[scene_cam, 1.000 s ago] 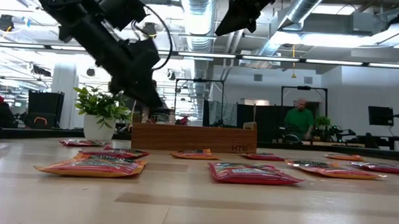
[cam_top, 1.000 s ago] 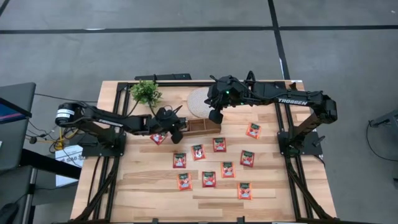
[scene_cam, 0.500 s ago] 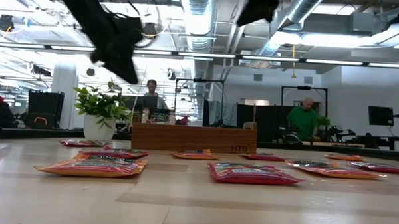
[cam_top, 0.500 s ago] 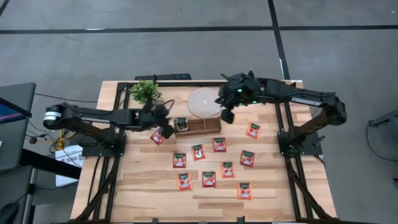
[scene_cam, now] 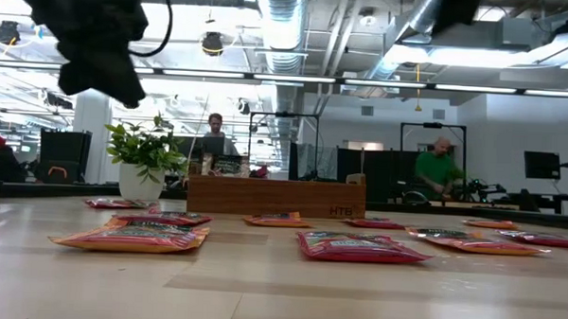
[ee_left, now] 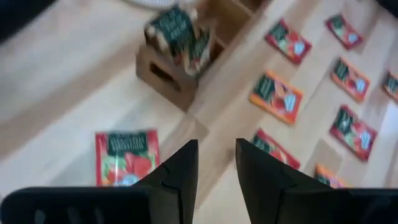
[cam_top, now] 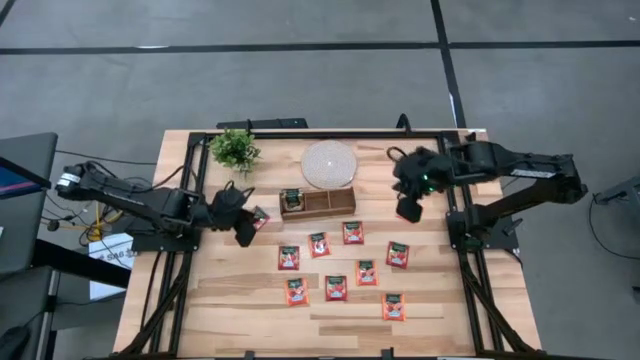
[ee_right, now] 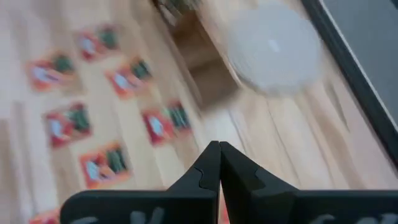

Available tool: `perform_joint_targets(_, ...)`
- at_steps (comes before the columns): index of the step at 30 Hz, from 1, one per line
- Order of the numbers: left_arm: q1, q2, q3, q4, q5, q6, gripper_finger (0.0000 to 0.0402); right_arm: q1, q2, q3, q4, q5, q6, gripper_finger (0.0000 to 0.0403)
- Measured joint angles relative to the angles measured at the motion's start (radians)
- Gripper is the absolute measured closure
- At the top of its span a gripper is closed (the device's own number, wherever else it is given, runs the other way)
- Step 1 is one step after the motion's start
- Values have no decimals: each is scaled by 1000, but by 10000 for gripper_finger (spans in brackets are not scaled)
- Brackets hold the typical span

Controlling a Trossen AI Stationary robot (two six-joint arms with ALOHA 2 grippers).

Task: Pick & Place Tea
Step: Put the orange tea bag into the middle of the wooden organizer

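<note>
One sachet lies just beside the left fingers; the tray sits between both arms, other sachets before it.

Red-orange sachets flat on table; wooden tray behind; potted plant beside tray.

We see even, bright light from above in the high view, with soft, short shadows under the arms. In the low view, ceiling strip lights glare and the nearest sachet is soft. Both wrist views are smeared; the white disc looks washed out.
</note>
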State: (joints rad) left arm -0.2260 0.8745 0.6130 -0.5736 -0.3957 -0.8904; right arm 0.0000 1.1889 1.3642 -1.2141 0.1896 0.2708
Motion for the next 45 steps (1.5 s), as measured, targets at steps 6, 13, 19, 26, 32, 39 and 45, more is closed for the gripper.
perform_joint_targets(6, -73, 8, -12, -43, 13, -37, 303, 48, -26, -101, -160, 76, 267, 403)
perform_joint_targets(13, -111, 9, -12, -100, -2, -45, 303, 17, -23, -222, -152, 41, 358, 403)
perform_joint_targets(19, -130, 9, -12, -139, -35, -71, 303, -86, -22, -290, -147, -33, 358, 403)
perform_joint_targets(26, -130, 9, -12, -146, -54, -76, 303, -246, -22, -358, -61, -122, 285, 387)
perform_joint_targets(32, -130, 9, -12, -144, -54, -87, 303, -339, 0, -390, 5, -165, 255, 315)
perform_joint_targets(39, -130, 9, -12, -144, -59, -87, 303, -417, 138, -391, -15, -168, 254, 254)
perform_joint_targets(45, -130, 9, -12, -147, -62, -88, 303, -475, 305, -391, -10, -165, 156, 243)
